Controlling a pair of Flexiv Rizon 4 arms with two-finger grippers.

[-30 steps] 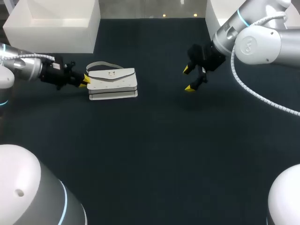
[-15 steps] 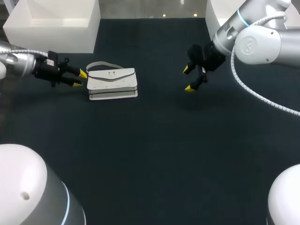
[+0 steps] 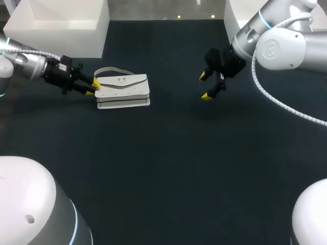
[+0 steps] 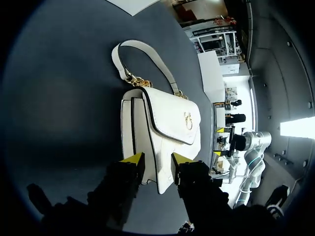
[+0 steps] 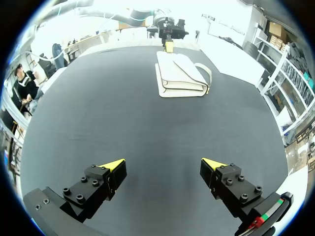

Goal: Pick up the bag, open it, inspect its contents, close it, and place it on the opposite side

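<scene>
The white bag (image 3: 122, 91) lies flat on the dark table (image 3: 168, 163), flap up. Its long axis runs straight ahead from the left gripper (image 3: 93, 87), whose fingers are slightly parted at the bag's near end and grip nothing. The strap (image 3: 110, 70) loops off one side. The right gripper (image 3: 205, 86) is spread wide and holds nothing, with the bag well ahead of it.

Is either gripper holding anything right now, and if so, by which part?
Nothing is held. The left gripper is open at the end of the bag, which lies on the table; the right gripper is open and empty.
</scene>
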